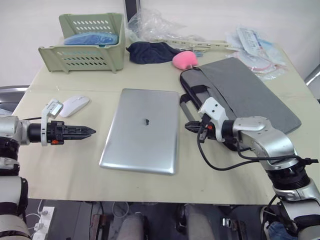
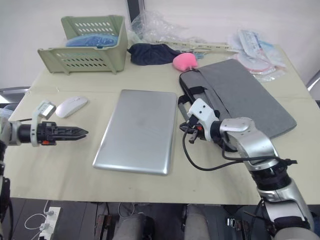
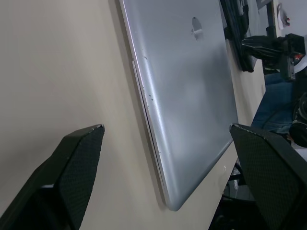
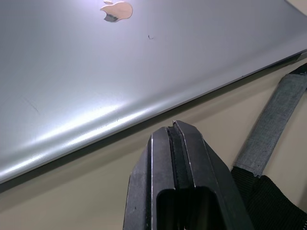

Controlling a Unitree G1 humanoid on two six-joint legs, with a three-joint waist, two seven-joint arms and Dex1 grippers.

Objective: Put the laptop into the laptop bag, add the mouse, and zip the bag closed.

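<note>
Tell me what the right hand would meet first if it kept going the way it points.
Most likely the laptop: the right hand, fingers shut, points at its near long edge across a strip of bare table. Height is unclear, so it might skim over the lid.

Lab or office workspace, beige table [image 1: 60,165], green plastic basket [image 1: 87,42], power strip [image 1: 44,218] underneath

My left pincer [image 1: 90,132] sits at the left of the frame, forearm level, its two black fingers pointing toward the centre and spread wide apart in the wrist view. My right pincer [image 1: 190,126] sits right of centre, elbow bent, silver forearm angling back to the lower right, fingers pressed flat together.
</note>
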